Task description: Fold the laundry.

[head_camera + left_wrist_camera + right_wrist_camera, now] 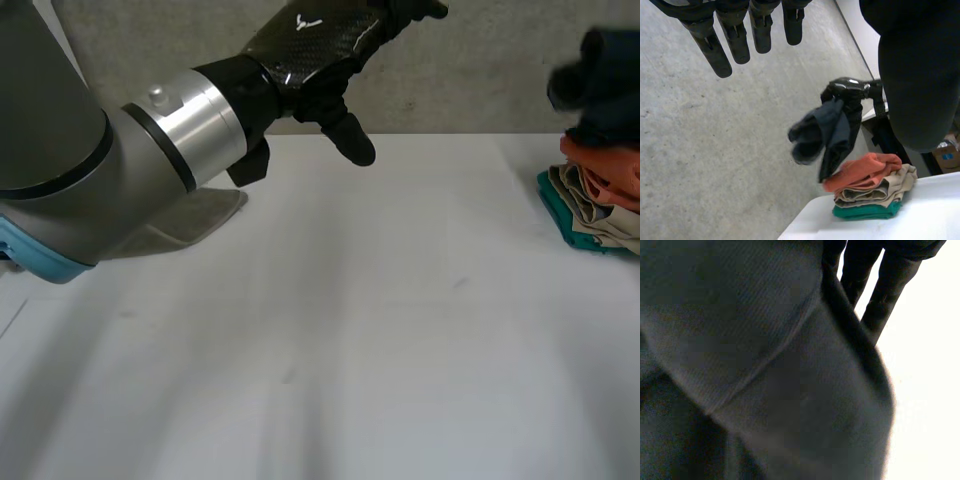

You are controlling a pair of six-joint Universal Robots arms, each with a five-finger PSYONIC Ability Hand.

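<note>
Though the white table (350,330) is the biggest thing going, the left arm (70,170) comes close, reaching out over its far side. Next down is the pile of folded clothes (600,200), which sits at the table's far right corner: orange on top, beige in the middle, teal at the bottom. Right above that pile hangs a dark garment (827,135), bunched up and in the air, not touching the orange piece as far as I can see. The right hand (852,90) has it pinched from the top, fingers (890,285) running down along the cloth. The left hand (320,50) is up off the table, fingers (740,30) straight and slightly spread, holding nothing.
</note>
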